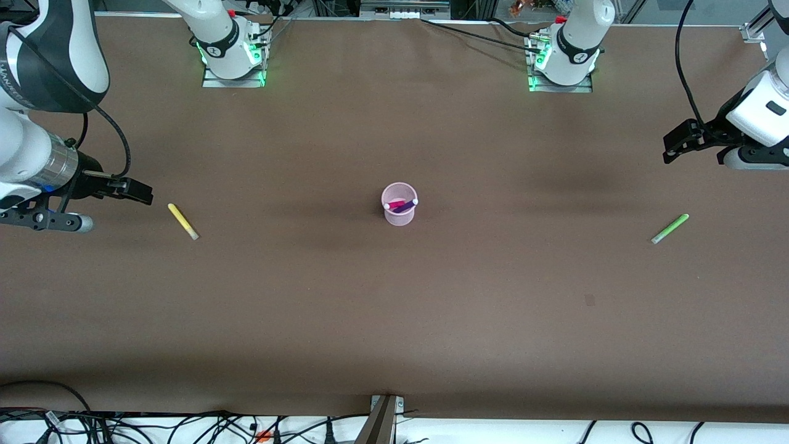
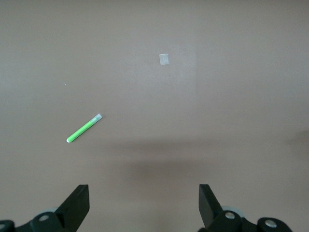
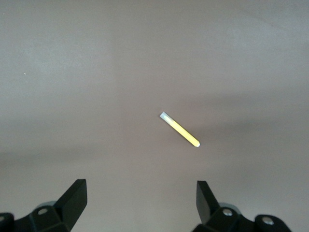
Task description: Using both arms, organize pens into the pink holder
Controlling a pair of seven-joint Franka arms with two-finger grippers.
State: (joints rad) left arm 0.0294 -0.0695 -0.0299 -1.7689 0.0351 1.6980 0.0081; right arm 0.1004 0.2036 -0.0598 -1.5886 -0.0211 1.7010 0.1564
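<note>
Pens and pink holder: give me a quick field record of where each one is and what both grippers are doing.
pink holder: upright, mid-table
in holder: magenta pen, purple pen
yellow pen: flat on table, toward right arm's end
green pen: flat on table, toward left arm's end
right gripper: open, empty, raised beside yellow pen
left gripper: open, empty, raised near green pen
pens left: two

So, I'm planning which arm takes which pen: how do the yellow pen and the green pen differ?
The yellow pen lies toward the right arm's end, under the open right gripper; the green pen lies toward the left arm's end, under the open left gripper. Their slants mirror each other. Both lie flat outside the pink holder.
</note>
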